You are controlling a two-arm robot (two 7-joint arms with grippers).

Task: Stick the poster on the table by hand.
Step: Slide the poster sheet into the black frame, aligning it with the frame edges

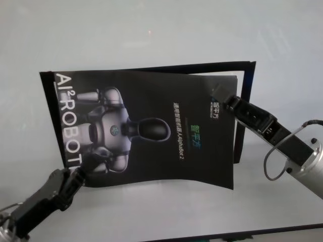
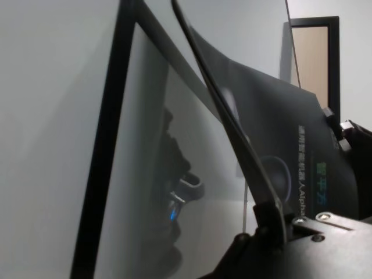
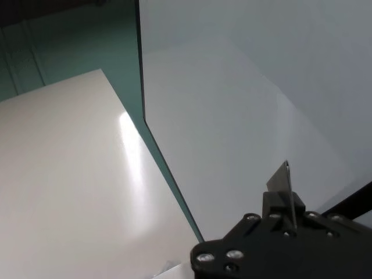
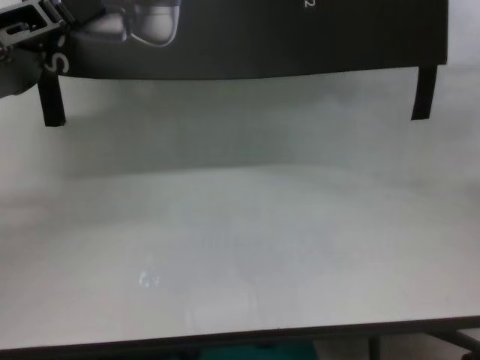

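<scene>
Poster paper, black and shiny with a silver robot and white letters on it, hangs bent in the air above the white bench, not lying flat on it yet. The left tool is pinching its near left corner and the right tool is pinching its far right corner. If the arms pull apart too hard the sheet could rip or slip out, and if it goes down bent it could stick crooked with bumps.

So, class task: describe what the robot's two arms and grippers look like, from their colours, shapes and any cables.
Both end in black, blocky, jointed links. The right gripper sits on a boxy black wrist that joins a round silver-grey forearm, with a thin dark cable looping out beside it. The left gripper is also black and angular. Silver screw heads dot the black housings in both wrist views.
</scene>
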